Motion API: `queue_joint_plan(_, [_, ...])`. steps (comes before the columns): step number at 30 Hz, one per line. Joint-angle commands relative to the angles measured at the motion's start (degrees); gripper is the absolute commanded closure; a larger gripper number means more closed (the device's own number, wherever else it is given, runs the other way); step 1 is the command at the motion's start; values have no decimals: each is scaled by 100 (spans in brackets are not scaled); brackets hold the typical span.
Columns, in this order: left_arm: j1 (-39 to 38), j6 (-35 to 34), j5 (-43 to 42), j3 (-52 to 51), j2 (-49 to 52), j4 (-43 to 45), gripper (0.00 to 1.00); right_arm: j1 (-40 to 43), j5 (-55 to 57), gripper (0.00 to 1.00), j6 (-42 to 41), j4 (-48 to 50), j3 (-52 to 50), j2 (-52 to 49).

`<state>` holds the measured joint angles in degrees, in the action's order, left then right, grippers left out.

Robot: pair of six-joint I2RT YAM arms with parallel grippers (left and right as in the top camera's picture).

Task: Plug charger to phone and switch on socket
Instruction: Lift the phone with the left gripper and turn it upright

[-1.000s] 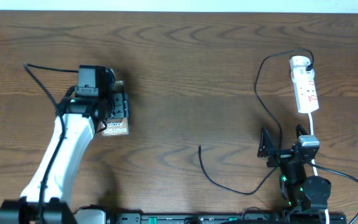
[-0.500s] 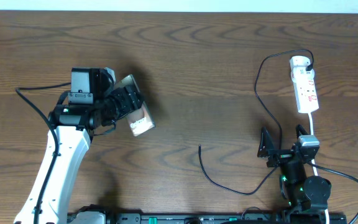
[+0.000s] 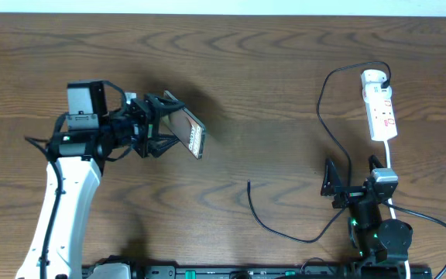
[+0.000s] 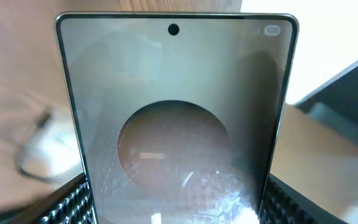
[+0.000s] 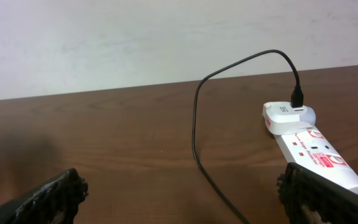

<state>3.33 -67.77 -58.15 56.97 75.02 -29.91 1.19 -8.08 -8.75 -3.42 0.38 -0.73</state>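
Note:
My left gripper [image 3: 159, 129] is shut on the phone [image 3: 186, 132], holding it off the table and tilted, left of centre. In the left wrist view the phone's glossy brownish-grey face [image 4: 176, 118] fills the frame between my two fingers [image 4: 73, 202]. The charger's black cable [image 3: 320, 105] loops across the right side; its loose connector tip [image 3: 248, 184] lies on the wood near the middle front, and its other end enters a white adaptor [image 5: 289, 115] on the socket [image 3: 381, 108]. My right gripper [image 3: 353, 177] stands open at the front right, with the cable [image 5: 194, 124] running between its fingers.
The socket's white cord [image 3: 391, 159] runs back toward my right arm's base. A thicker black robot cable [image 3: 440, 225] curves at the front right. Bare wooden tabletop [image 3: 269, 85] lies between the two arms.
My left arm has lifted the phone off the table and swung it to the right, turning it up on edge. The right arm, cable and socket have not moved.

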Motion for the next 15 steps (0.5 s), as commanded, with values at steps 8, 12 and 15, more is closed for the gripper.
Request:
queue_joint_plan(8, [94, -2616, -1860, 33, -98, 48, 93, -48, 4, 1, -22, -24, -7, 24])
queue_joint_plan(12, [94, -2859, -2033, 33, -98, 52, 93, -48, 4, 1, -22, -24, -7, 24])
queue_joint_plan(15, [94, -2855, -2033, 33, -98, 52, 93, -48, 4, 1, -22, -24, -7, 24])
